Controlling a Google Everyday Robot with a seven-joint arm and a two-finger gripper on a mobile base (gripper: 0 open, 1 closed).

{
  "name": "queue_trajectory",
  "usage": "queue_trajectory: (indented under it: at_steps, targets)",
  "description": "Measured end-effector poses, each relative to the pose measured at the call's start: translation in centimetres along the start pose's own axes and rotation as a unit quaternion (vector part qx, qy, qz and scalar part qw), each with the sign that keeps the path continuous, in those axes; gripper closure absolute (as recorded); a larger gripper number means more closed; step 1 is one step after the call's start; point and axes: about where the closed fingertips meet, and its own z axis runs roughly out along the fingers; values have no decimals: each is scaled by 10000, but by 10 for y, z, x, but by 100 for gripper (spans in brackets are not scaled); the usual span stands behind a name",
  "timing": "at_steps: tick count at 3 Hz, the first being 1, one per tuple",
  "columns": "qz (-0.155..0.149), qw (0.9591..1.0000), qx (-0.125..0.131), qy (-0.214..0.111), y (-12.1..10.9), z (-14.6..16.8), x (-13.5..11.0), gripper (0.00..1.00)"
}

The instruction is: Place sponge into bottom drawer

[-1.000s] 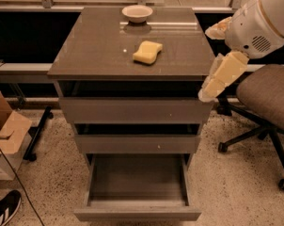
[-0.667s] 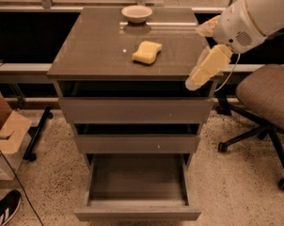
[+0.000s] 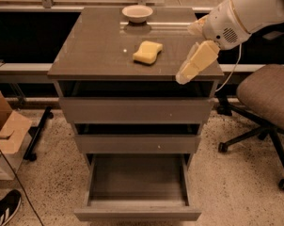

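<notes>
Grey-brown cabinet top (image 3: 92, 48), sponge (image 3: 148, 52) not yet picked up.
Sponge lies flat near the top's middle, long axis running front-back across the top, back end angled slightly toward the right, short of the cream bowl (image 3: 137, 13). Gripper (image 3: 193, 66) hangs at the front-right edge, tilted down-left, apart from the sponge and carrying nothing; wide open. Bottom drawer (image 3: 137, 214) stands pulled out. Risks: a side-on approach shoves the soft block away; squeezing the pinched waist may let it slip; a release too far forward misses the drawer.
</notes>
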Motion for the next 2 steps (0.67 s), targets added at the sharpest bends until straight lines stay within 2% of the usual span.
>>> queue_trajectory:
  at_steps: [1,2]
  targets:
    - [183,9993,130,-303,-14,19,-8,0]
    - [295,9980,242,-509,-41,49,-18,0]
